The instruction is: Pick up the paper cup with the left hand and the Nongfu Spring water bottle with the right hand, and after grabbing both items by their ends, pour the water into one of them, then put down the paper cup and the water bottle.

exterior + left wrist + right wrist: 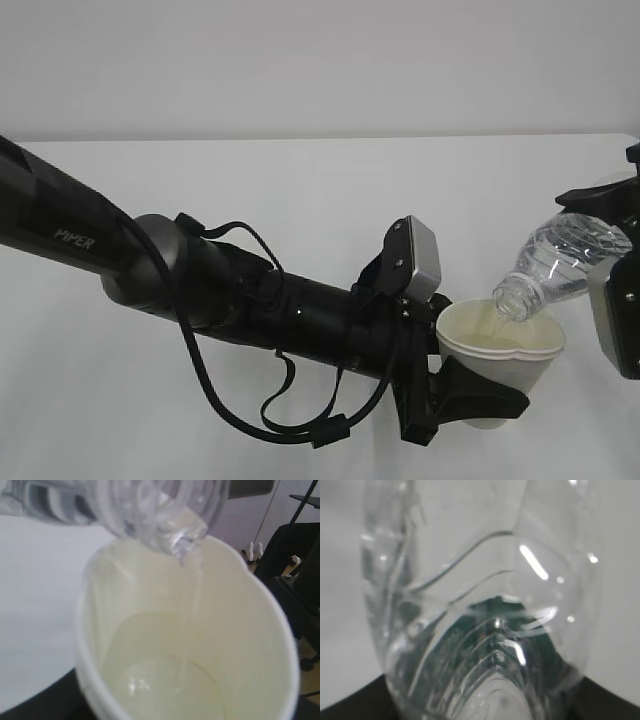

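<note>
Gripping paper cup: left gripper | right gripper clamps tilted bottle above cup

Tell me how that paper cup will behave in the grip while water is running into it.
The paper cup looks thin-walled and soft: its rim is already pressed out of round in the left end effector, so squeezing harder could buckle it. Water is pooling in its bottom, so it is probably getting heavier. It is held tilted, so it may spill if filled much.
</note>
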Robot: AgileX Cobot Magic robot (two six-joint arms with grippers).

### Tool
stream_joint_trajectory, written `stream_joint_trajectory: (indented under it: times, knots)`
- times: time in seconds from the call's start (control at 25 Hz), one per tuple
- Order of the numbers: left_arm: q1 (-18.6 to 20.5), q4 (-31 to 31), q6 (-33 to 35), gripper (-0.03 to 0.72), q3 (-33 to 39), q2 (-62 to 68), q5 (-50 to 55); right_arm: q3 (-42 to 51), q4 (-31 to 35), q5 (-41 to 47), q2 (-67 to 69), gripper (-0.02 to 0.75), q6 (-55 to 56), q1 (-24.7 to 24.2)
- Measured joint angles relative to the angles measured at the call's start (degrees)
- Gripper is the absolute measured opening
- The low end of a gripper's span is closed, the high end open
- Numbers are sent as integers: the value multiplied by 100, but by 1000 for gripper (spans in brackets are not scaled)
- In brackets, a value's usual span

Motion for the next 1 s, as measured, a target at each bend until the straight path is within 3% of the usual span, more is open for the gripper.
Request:
stream_joint_trajectory:
  times: [1.0]
  knots:
    - [0,12,-10,414,0,0,0,0,33,-4,0,402,-70,0]
